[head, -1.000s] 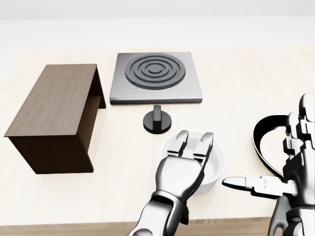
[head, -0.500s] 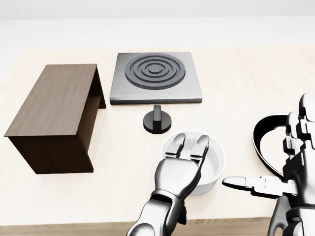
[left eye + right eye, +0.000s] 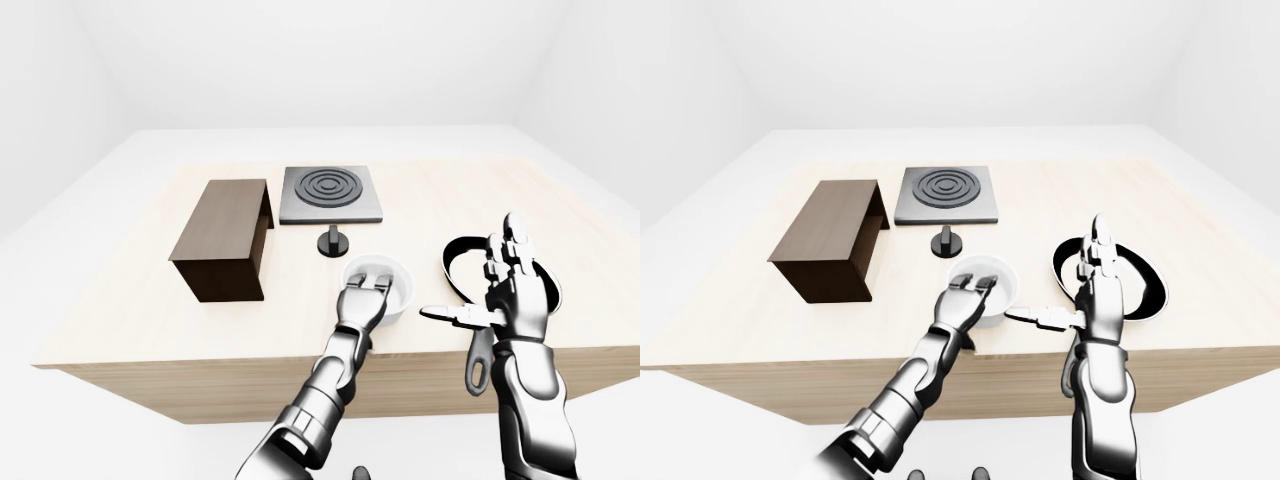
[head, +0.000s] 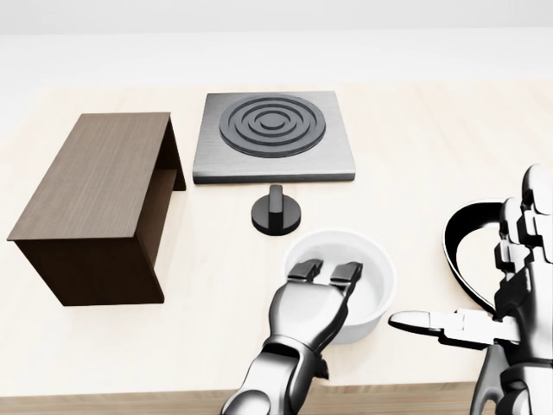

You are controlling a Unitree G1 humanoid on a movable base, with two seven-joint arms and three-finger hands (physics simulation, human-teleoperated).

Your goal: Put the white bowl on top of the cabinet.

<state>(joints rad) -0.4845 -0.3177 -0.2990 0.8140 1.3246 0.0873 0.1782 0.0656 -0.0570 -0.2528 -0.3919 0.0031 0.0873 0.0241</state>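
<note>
The white bowl (image 4: 367,277) stands on the light wooden table (image 4: 423,138), low and right of middle in the head view. My left hand (image 4: 324,275) comes up from the bottom edge. Its fingers (image 4: 302,271) are bent over the bowl's near rim into the hollow, closing on the wall; the thumb is hidden. The dark brown cabinet (image 4: 91,194) lies at the left, apart from the bowl, its open side facing right. My right hand (image 4: 488,290) hovers at the right edge, open, with the thumb pointing left and nothing in it.
A grey stove plate (image 4: 275,134) with black rings sits at the top middle, with a black knob (image 4: 276,213) just below it. A black pan (image 4: 462,238) lies at the right, partly behind my right hand. The table's near edge runs along the bottom.
My left hand's fingers, stretched flat over the bowl before, have drawn back and curled down over its near rim. The bowl, the cabinet and my right hand stay where they were.
</note>
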